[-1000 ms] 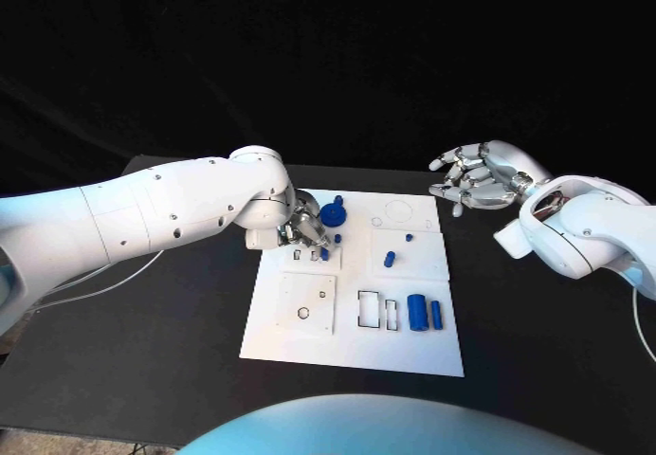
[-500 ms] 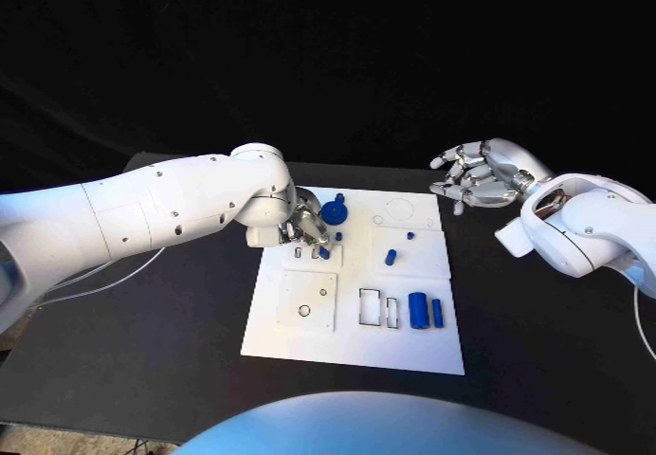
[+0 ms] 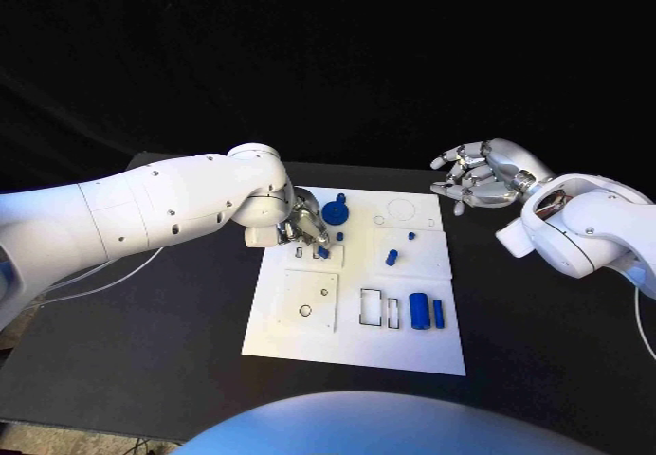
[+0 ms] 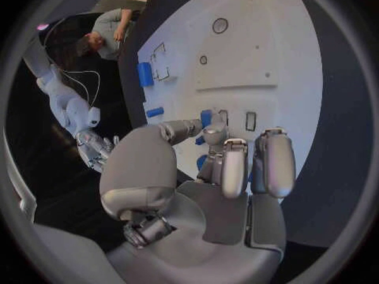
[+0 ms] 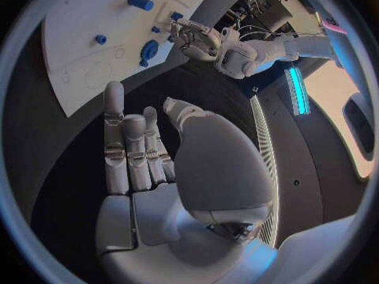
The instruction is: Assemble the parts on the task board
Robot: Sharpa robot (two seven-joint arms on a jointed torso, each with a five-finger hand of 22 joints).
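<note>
A: What is seen, taken from the largest down?

B: One black table [image 3: 136, 379] is seen, with one white task board [image 3: 355, 332] laid at its middle. Two hands are counted. The left hand [image 3: 303, 226] is lowered over the board's far left part; a small blue part [image 3: 324, 251] is pinched between its thumb and a finger, at the board's surface beside two small rectangular slots. The right hand [image 3: 479, 180] is raised off the board's far right corner, fingers spread and loosely curved, nothing held.

A: And the loose parts?

B: Several more blue parts are counted in the head view. One round disc [image 3: 337, 214] is set near the far edge, just beside the left hand. Two cylinders lie side by side near the right edge: a thick cylinder [image 3: 418, 311] and a thin cylinder [image 3: 438, 314]. One small peg [image 3: 391, 256] lies at mid-board, and one tiny stud [image 3: 410, 235] beyond it.
</note>
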